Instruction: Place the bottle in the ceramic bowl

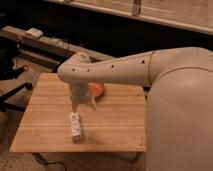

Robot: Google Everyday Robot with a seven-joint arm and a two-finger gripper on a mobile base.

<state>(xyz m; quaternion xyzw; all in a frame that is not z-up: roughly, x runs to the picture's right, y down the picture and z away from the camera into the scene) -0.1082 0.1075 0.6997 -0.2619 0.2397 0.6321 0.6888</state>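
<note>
The slim white bottle (75, 125) lies on its side on the wooden table (120, 120), near the front left. My gripper (83, 106) hangs well above and behind the bottle, pointing down. Its fingers are open with nothing between them, and they do not touch the bottle. The orange ceramic bowl (98, 90) sits behind the gripper, toward the table's back edge, and my wrist hides its left part.
My large white arm (125, 70) reaches in from the right, and the robot body (180, 120) covers the table's right end. A dark bench with a small white object (35, 33) stands behind the table. Dark chair legs (15, 95) lie on the floor at left.
</note>
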